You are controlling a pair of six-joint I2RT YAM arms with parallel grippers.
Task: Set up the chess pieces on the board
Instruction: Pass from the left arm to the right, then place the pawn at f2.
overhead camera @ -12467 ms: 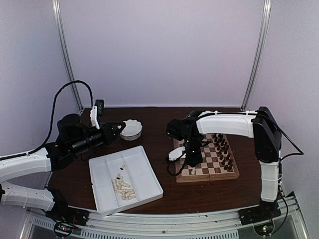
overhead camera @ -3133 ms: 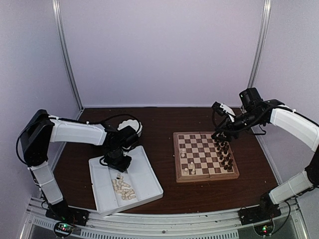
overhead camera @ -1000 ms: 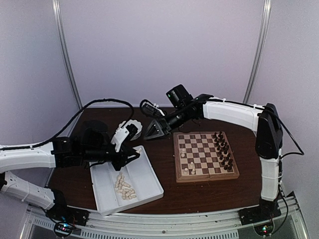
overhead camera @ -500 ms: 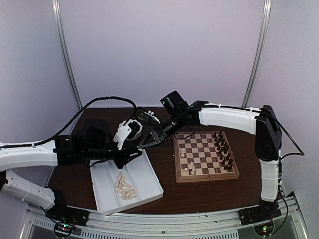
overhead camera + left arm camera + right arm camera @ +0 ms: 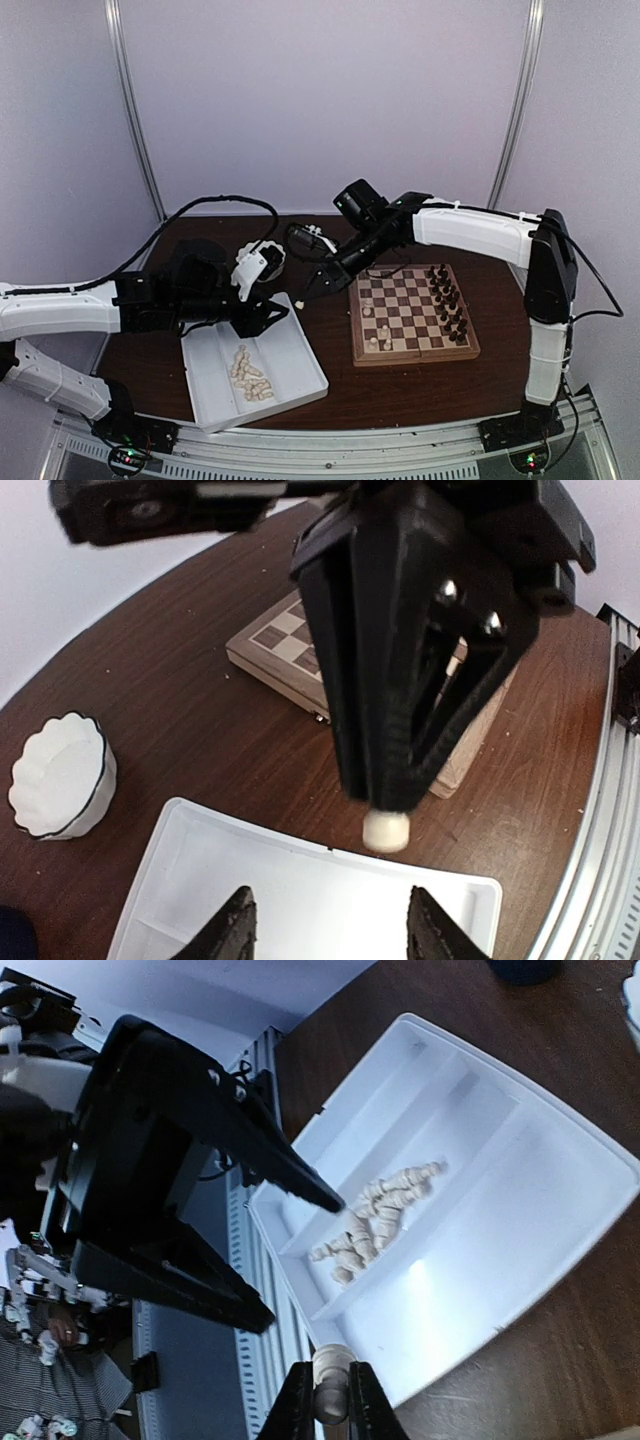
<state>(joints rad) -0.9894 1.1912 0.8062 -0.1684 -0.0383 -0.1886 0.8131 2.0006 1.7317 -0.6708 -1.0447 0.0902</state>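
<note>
My right gripper (image 5: 302, 290) reaches left over the tray's far corner, shut on one cream chess piece (image 5: 331, 1378), which also shows in the left wrist view as a cream chess piece (image 5: 386, 830) at its tip. My left gripper (image 5: 330, 942) faces it a short way off, open with nothing between its fingers, above the white tray (image 5: 300, 345). A pile of cream chess pieces (image 5: 248, 378) lies in the tray. The board (image 5: 415, 357) sits to the right with dark pieces (image 5: 447, 295) along its right side and a few cream ones (image 5: 372, 310) on its left.
A white scalloped bowl (image 5: 58, 775) stands behind the tray, partly hidden by the left arm in the top view. Black cables trail over the back of the brown table. The table's metal front rail (image 5: 330, 445) runs along the near edge.
My right gripper has shut on the cream piece that my left gripper held up, and the left one has opened and let go. Before that the right arm swung over from the board.
</note>
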